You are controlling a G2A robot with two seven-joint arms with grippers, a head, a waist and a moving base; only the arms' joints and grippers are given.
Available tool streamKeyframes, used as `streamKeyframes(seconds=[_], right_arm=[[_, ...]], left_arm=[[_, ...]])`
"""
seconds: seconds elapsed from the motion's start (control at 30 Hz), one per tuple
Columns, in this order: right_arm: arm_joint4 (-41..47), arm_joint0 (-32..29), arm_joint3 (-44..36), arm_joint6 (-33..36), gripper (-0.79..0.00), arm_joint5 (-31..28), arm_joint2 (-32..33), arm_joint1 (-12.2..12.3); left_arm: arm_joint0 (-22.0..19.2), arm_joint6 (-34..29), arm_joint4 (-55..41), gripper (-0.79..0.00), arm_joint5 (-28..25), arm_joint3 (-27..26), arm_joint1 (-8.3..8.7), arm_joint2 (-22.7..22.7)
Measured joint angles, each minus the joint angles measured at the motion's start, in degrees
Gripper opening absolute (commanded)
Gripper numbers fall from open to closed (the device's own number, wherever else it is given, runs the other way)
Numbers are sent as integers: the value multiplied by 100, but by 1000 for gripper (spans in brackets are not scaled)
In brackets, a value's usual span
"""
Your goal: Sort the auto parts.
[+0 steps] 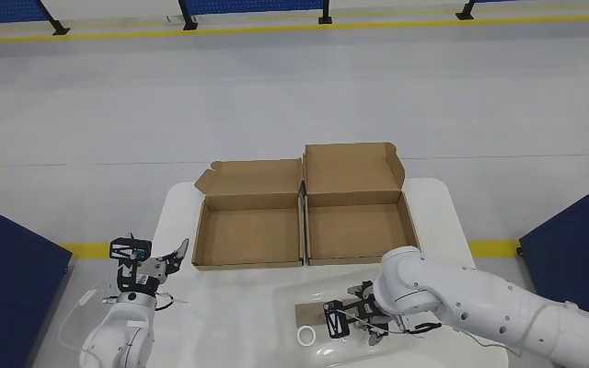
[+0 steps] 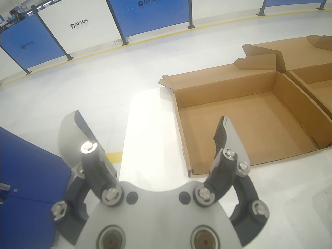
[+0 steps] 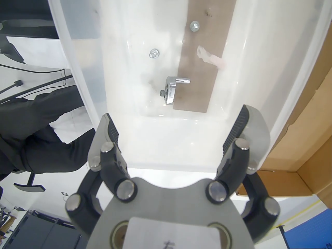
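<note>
Right wrist view resolved a chrome bracket (image 3: 172, 90) in the tray (image 3: 122, 21); left pincer (image 2: 150, 115) and right pincer (image 3: 175, 112) gaped wide, empty.

I see bright, even overhead light, the white tabletop (image 1: 239, 304) glaring nearly blank at 6 o'clock of the left cardboard box (image 1: 248, 237), thin shadows under its edge, soft glints on the clear tray (image 3: 166, 136), and straight lines bowing toward the wrist views' edges.

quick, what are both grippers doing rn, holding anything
left gripper: open, empty, beside the open brown cardboard box.
right gripper: open, empty, over the clear plastic tray of small silver metal parts.
</note>
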Motion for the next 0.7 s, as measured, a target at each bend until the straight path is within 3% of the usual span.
streamKeyframes(seconds=[0.47, 0.7], right_arm=[[-610, -461, 304, -77, 0, -75, -2, -246], [-618, -472, 303, -81, 0, -77, -2, -247]], left_arm=[[0, 0, 0, 0, 0, 0, 0, 0], [0, 0, 0, 0, 0, 0, 0, 0]])
